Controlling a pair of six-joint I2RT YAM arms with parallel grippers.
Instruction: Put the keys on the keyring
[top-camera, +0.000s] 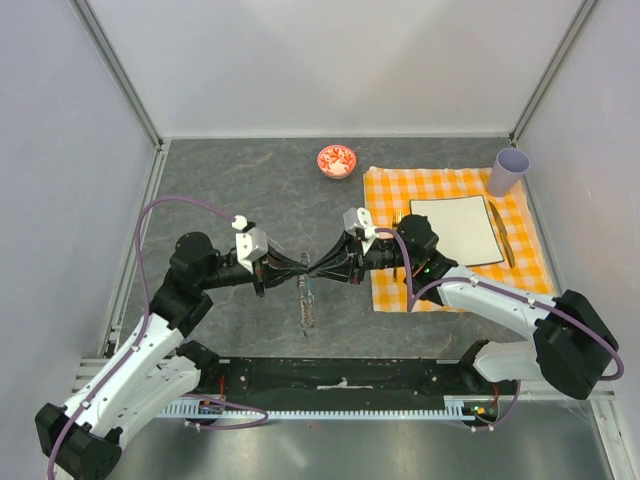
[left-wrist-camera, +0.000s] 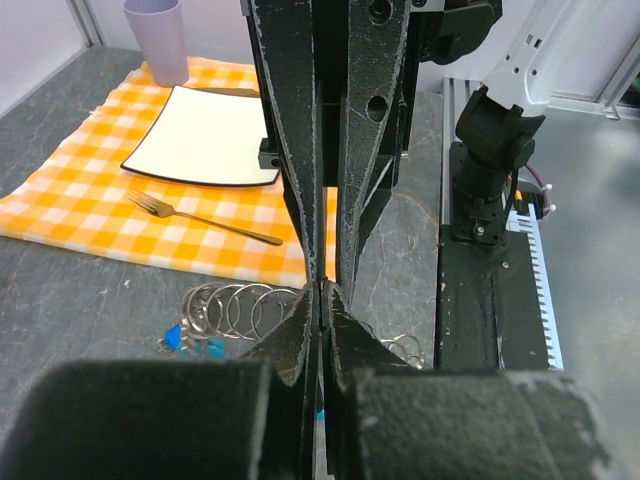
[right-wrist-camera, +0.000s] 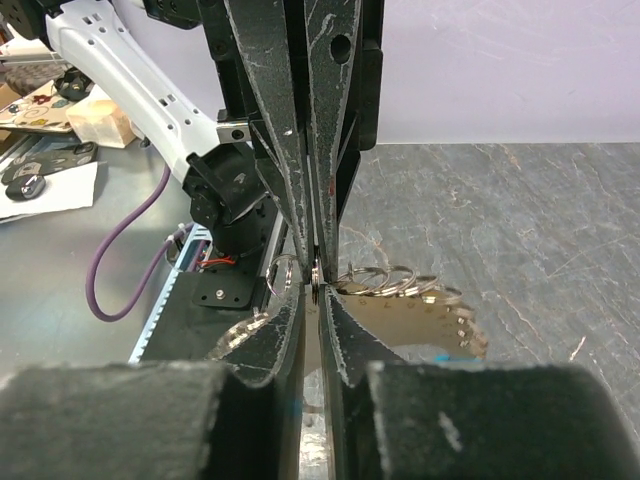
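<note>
Your two hands meet tip to tip at the middle of the worktop (top-camera: 230, 190). The left hand (top-camera: 300, 268) reaches in from 9 o'clock and the right hand (top-camera: 317, 267) from 3 o'clock. Both are pinched almost shut, with only a hairline slit between their black, scuffed, tapering fingers. A sliver of bright metal shows at the right hand's tips, but you cannot tell which hand has hold of it.

The keys (top-camera: 307, 305) hang from the fingertips in a thin silvery bunch just at 6 o'clock of that meeting point, well above the bare grey, stone-patterned surface. From the left wrist, the keyring (left-wrist-camera: 238, 306) shows as several overlapping thin wire loops with a light-blue piece beside them, just behind the fingertips. From the right wrist, one flat key shows a saw-toothed edge.

Open room lies at 9 to 12 o'clock, up to the pale walls (top-camera: 60, 150). At 12 o'clock, well apart, stands a small round red-and-white bowl (top-camera: 336, 161). At 3 o'clock the edge of the orange-and-white checked cloth (top-camera: 385, 195) lies under the right wrist. It carries a square white plate (top-camera: 455, 230) with a dark rim, a slim fork (left-wrist-camera: 200, 218) and, at its far corner, a lilac cup (top-camera: 508, 172). At 6 o'clock the black base rail (top-camera: 340, 378) closes the near edge.
</note>
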